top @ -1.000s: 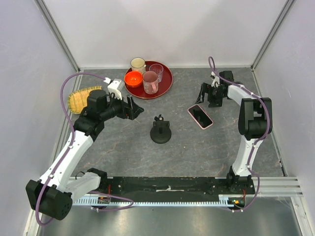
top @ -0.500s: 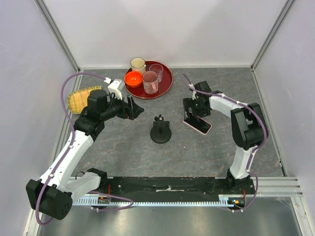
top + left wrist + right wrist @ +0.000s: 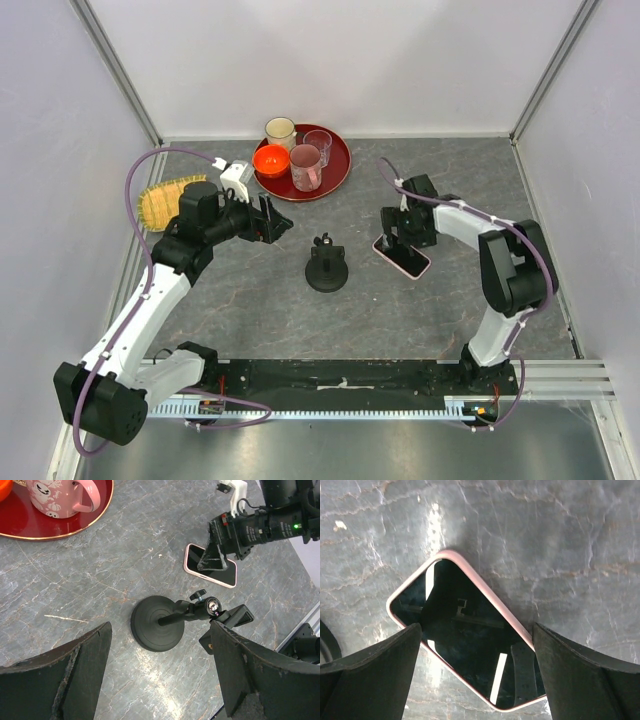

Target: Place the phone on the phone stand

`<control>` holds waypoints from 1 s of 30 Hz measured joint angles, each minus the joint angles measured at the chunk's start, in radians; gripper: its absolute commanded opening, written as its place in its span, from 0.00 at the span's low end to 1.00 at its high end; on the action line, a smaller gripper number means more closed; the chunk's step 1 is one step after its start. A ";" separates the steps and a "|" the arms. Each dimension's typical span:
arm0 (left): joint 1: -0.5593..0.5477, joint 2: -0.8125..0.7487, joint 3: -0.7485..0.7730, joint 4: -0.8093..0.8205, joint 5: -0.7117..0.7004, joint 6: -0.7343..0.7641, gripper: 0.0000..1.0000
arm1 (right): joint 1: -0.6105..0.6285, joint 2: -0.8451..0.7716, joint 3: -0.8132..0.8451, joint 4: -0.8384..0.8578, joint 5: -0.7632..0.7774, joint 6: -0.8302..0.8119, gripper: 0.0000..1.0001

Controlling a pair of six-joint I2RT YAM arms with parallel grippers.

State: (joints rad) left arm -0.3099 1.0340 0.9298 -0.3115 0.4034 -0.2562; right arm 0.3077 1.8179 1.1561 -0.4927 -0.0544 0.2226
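Note:
The phone lies flat, screen up, on the grey table right of centre; it also shows in the right wrist view and in the left wrist view. My right gripper is open just above it, and its two fingers straddle the phone's long sides and touch it. The black phone stand stands upright at the table's middle, with its disc base and clamp in the left wrist view. My left gripper is open and empty, up and left of the stand.
A red tray at the back holds an orange bowl, a cream mug, a pink mug and a glass. A yellow woven mat lies at the left wall.
My right gripper has moved from the back right down and left to just over the phone, then settled a little to the right. The left arm and stand have not moved, but the phone has been pushed a little to the front and turned.

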 measured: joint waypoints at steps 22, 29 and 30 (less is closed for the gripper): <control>0.000 0.003 0.000 0.000 0.014 0.000 0.86 | 0.070 -0.224 -0.159 -0.015 0.056 0.338 0.98; 0.000 0.003 0.000 0.000 0.018 0.000 0.86 | 0.105 -0.121 -0.057 -0.105 0.206 0.377 0.98; 0.000 0.003 0.000 0.000 0.018 0.000 0.86 | 0.108 -0.102 -0.044 -0.116 0.223 0.377 0.98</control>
State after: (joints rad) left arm -0.3099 1.0367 0.9298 -0.3115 0.4217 -0.2565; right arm 0.4152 1.7157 1.1118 -0.6086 0.1688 0.5995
